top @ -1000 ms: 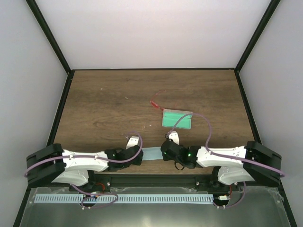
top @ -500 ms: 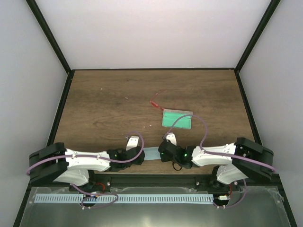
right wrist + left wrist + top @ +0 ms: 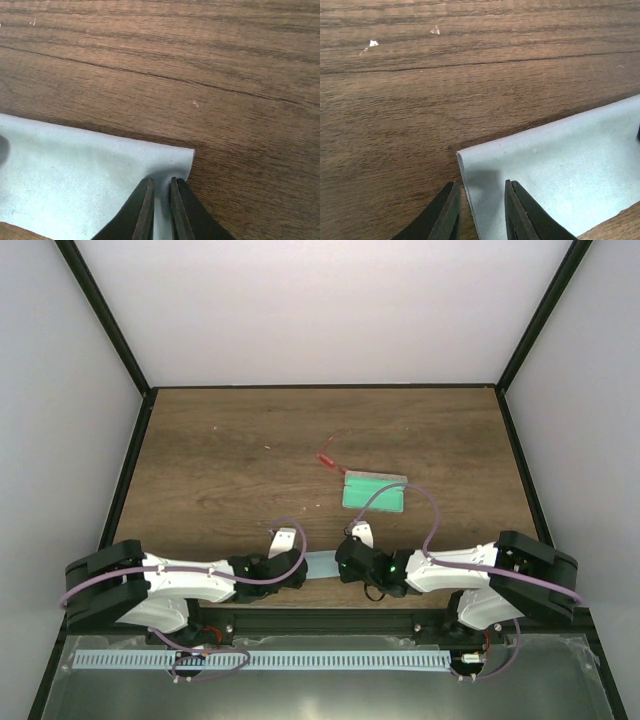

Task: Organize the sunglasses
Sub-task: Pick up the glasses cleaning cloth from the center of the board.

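The sunglasses (image 3: 328,457), thin and red, lie on the table behind the open grey case (image 3: 374,492) with green lining. The pale blue cloth (image 3: 320,564) lies near the front edge between both grippers. My left gripper (image 3: 298,570) is open; in the left wrist view its jaws (image 3: 480,202) straddle the left edge of the cloth (image 3: 560,175), one finger on either side. My right gripper (image 3: 343,564) is closing on the cloth's right corner; in the right wrist view (image 3: 161,197) some of the cloth (image 3: 75,175) lies between the fingers.
The wooden table (image 3: 220,460) is bounded by a black frame and pale walls on the left, right and back. The case and the sunglasses lie a short way behind the right gripper. Purple cables loop over both wrists.
My right arm has shifted a little left and its gripper has closed in on the cloth's right corner. My left gripper has edged slightly right onto the cloth's left edge.
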